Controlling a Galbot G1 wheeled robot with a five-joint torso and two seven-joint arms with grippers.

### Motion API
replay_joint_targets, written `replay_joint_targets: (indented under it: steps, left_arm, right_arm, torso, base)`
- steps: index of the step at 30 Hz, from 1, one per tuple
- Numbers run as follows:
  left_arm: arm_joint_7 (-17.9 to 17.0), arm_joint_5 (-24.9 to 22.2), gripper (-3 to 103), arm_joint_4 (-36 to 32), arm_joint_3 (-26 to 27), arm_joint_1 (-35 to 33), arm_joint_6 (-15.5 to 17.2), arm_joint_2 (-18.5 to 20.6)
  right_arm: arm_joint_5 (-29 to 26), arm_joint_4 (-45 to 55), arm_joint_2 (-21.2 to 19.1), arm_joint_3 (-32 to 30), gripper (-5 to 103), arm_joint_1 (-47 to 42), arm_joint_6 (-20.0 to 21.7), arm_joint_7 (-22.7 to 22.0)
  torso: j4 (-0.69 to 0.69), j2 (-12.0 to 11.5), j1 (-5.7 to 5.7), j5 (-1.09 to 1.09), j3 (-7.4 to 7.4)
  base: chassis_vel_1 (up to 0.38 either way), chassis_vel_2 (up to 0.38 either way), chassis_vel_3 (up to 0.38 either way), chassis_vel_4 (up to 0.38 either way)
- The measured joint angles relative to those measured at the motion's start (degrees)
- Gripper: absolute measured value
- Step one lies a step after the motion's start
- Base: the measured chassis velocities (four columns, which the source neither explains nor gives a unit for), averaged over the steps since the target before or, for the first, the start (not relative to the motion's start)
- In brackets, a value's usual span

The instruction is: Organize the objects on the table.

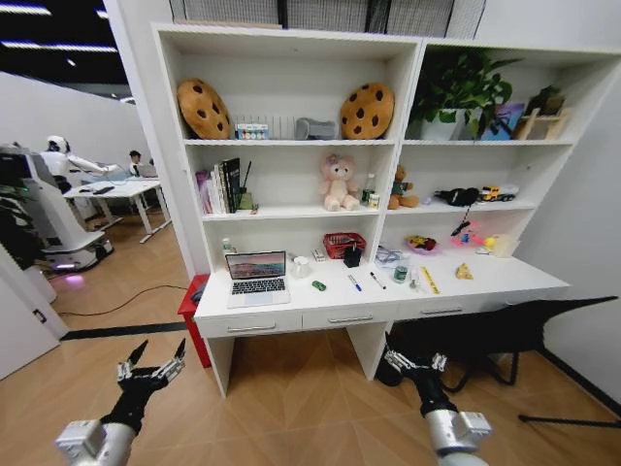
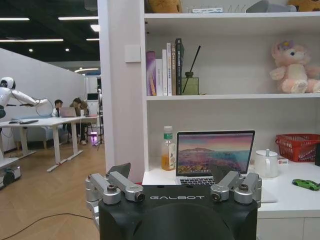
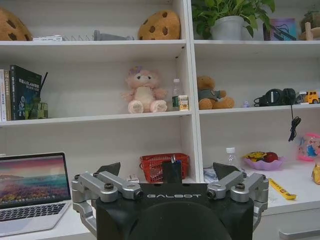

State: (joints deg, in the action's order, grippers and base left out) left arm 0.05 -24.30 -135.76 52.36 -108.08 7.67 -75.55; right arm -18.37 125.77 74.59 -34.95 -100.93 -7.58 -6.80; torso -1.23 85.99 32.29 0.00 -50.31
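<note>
**deskwatcher:** Two pincers, both held low out in front of the robot, well short of the tabletop [image 1: 291,309]. The left pincer [image 1: 152,363] has its fingers spread wide and the right pincer [image 1: 414,362] looks parted too, with nothing in either one. My guess is it's parked back like that so the head camera gets the whole desk before it commits to anything.

**shelf_lurker:** Makes sense. Where's the actual clutter sitting?

**deskwatcher:** Silver laptop [image 1: 257,277] is open toward the left end, screen lit. Tiny green toy car [image 1: 318,285] is just to its right, near the front edge. Then a blue pen [image 1: 355,282] and a black pen [image 1: 376,280] lying loose mid-desk, angled and apart from each other. The small green-capped bottle [image 1: 400,274] stands upright beyond them. A red basket [image 1: 343,244] sits at the back against the wall, probably the natural home for the little stuff, though that's me guessing.

**shelf_lurker:** So nothing tidied yet?

**deskwatcher:** Looks that way, everything's scattered and neither arm is near anything. The car and pens are flat and small, so those grabs will need a careful pinch from above.
</note>
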Motion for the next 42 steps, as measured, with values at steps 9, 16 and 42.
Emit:
replay_joint_targets:
  steps: [9,16,42]
  left_arm:
    - [0.1,-0.5,92,-0.5,0.8,-0.2,0.0,0.1]
    - [0.4,0.5,93,-1.2,0.5,-0.9,0.0,-0.2]
    - [-0.9,0.1,94,-1.6,0.3,-1.1,0.2,-0.5]
  right_arm:
    - [0.1,-0.3,-0.4,-0.6,100,0.5,0.2,1.2]
    - [0.5,-0.4,-0.5,-0.2,100,0.6,0.8,2.0]
    - [0.1,-0.6,-0.2,-0.7,100,-0.1,-0.4,3.2]
  torso:
    - [0.00,0.0,0.00,0.00,0.00]
    - [-0.01,0.0,0.00,0.00,0.00]
    - [0.00,0.0,-0.01,0.00,0.01]
  base:
    - [0.000,0.000,0.000,0.000]
    - [0.000,0.000,0.000,0.000]
    - [-0.009,0.005,0.006,-0.007]
